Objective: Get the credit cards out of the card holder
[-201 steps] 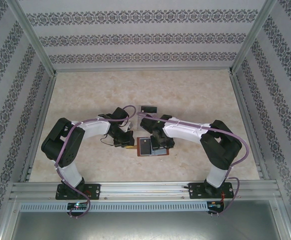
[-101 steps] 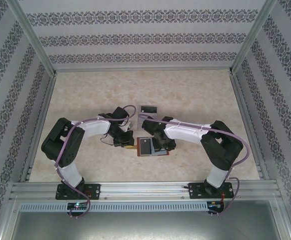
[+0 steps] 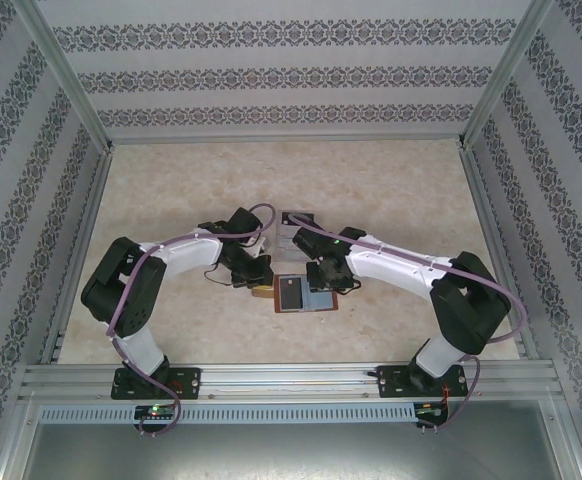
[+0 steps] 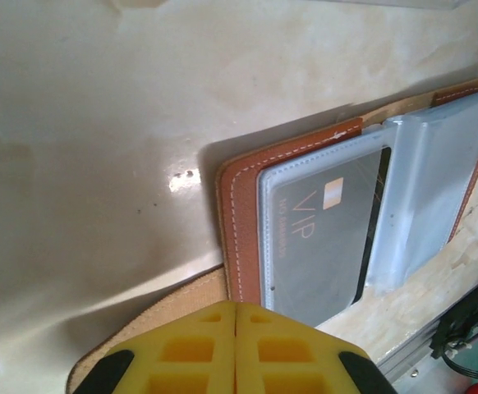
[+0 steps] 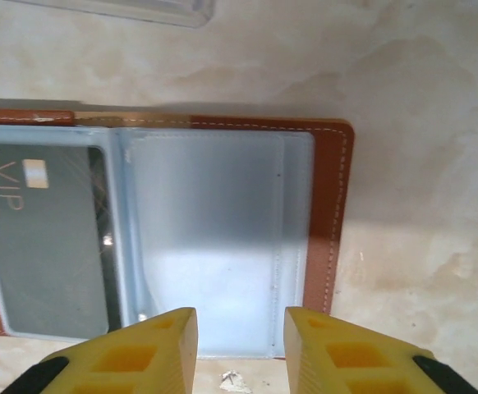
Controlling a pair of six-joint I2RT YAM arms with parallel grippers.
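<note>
Top external view: the card holder (image 3: 313, 301) lies open and flat on the tabletop (image 3: 391, 190), between the two arms. The left claw (image 3: 258, 283) is at its left edge and the right claw (image 3: 329, 283) is over its right half. It looks like a split job, with one arm steadying and the other working the sleeves.

On the left wrist camera, the left claw (image 4: 236, 349) has its yellow fingers pressed tight together over the tan strap (image 4: 165, 316), which runs off the reddish-brown cover (image 4: 239, 222). I can't tell whether it is pinning the strap down or pinching it. Either way, I'd say it is there to stop the holder sliding.

A grey VIP card (image 4: 325, 238) sits tucked in the left sleeve, not yet out.

On the right wrist camera, the right claw (image 5: 241, 345) is partly spread, with a clear gap between the fingers. It holds nothing and hovers at the near edge of the empty bluish sleeve (image 5: 214, 238). The VIP card (image 5: 42, 238) lies off to its left, so the claw likely needs to shift that way.

Farther out on the tabletop lies a clear plastic tray with a dark card (image 3: 298, 218) in it.
</note>
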